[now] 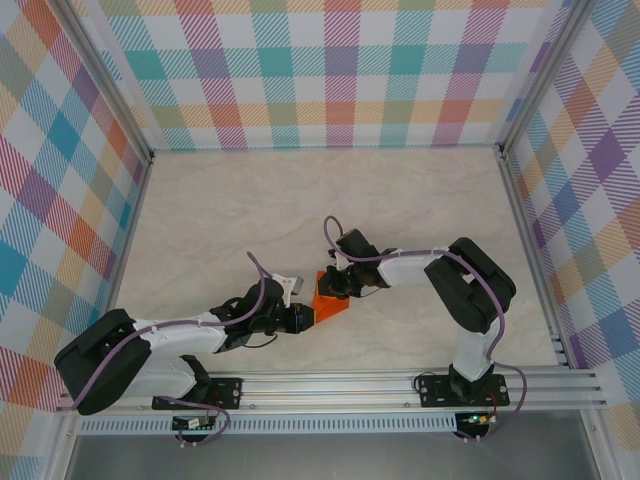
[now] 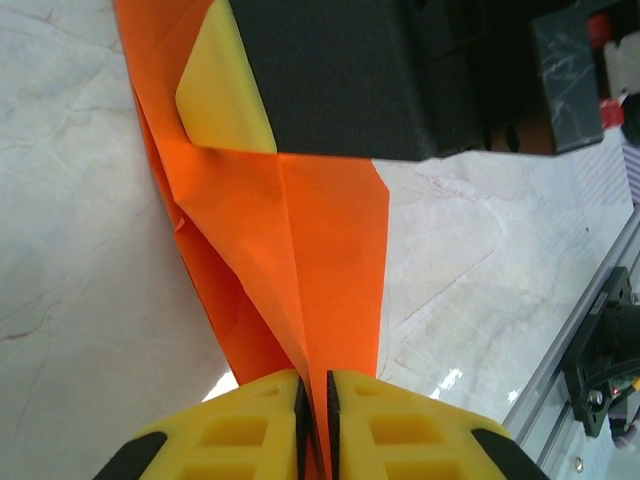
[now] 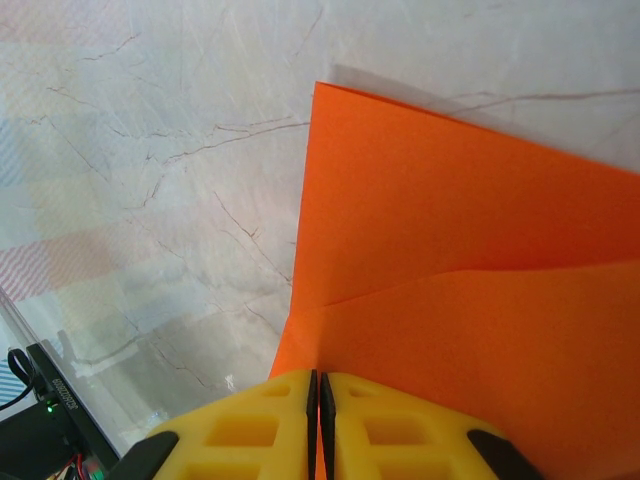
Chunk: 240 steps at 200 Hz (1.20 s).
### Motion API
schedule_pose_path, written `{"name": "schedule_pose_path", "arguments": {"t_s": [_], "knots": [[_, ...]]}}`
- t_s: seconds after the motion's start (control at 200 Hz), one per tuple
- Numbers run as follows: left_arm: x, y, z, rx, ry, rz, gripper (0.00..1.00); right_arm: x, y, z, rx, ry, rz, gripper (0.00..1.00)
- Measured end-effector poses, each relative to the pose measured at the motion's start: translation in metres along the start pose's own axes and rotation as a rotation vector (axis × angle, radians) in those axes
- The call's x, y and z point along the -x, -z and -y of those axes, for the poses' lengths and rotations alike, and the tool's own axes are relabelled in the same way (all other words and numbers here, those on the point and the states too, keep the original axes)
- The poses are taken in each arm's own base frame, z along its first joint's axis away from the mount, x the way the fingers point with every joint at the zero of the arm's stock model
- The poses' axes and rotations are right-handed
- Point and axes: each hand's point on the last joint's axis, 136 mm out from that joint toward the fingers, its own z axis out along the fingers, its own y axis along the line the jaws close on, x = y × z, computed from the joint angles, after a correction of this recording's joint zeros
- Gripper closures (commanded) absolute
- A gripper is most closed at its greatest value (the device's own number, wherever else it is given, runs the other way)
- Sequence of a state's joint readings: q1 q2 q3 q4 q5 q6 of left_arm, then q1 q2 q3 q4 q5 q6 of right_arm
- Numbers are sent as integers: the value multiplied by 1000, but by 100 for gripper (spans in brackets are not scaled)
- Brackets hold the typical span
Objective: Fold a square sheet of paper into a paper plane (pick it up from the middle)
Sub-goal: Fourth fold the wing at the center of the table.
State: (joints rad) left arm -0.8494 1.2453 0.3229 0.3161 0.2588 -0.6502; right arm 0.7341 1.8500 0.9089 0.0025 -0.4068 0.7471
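We have the orange sheet (image 1: 330,304) caught between our two hands. The left gripper (image 1: 303,316) has its yellow fingers (image 2: 250,430) pressed together on a pleated lower edge. The right gripper (image 1: 337,288) has its fingers (image 3: 260,430) likewise closed on the paper's edge from the opposite side. The sheet reaches from one set of fingertips to the other, so the grippers sit almost nose to nose across it.

We judge the task to be somewhere in the middle. The sheet is no longer a flat square. Ahead of the left fingers a long crease runs away from us, with layers stacked on either side and narrowing towards the pinch. Ahead of the right fingers one flap lies over another, its edge slanting across. What we do not see is a finished dart, since there is no clean pointed nose and no pair of matched wings. The later folds and the final sharpening of the creases look yet to be done. Whether the paper rests on the surface or hangs just above it, we cannot tell.

Around the hands the table (image 1: 300,200) is pale, marble-veined and bare. Behind the grippers an aluminium rail (image 1: 350,385) carries both bases. Pastel plaid walls (image 1: 330,70) on metal posts close in the other three sides
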Motion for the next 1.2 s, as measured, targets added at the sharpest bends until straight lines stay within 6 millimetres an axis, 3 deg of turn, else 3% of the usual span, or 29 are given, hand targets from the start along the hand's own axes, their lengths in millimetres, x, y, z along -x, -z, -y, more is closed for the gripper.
{"name": "schedule_pose_path", "arguments": {"t_s": [0.08, 0.175, 0.34, 0.54, 0.675, 0.96, 1.2], "knots": [[-3, 0, 1, -6, -6, -14, 78, 0, 0, 0, 0, 0, 0, 87], [-4, 5, 3, -17, -13, -13, 68, 0, 0, 0, 1, 0, -1, 87], [4, 27, 10, -23, -13, 46, 56, 0, 0, 0, 2, 0, -1, 87], [15, 42, 11, -11, 22, 106, 58, 0, 0, 0, 3, 1, -1, 87], [14, 30, 4, 33, 57, 64, 62, 0, 0, 0, 3, 1, -1, 87], [15, -17, 0, 26, 153, -43, 66, 0, -1, -1, 7, 1, -2, 87], [3, -29, -9, -11, 217, -63, 67, 0, -1, -1, 12, 3, -4, 87]]}}
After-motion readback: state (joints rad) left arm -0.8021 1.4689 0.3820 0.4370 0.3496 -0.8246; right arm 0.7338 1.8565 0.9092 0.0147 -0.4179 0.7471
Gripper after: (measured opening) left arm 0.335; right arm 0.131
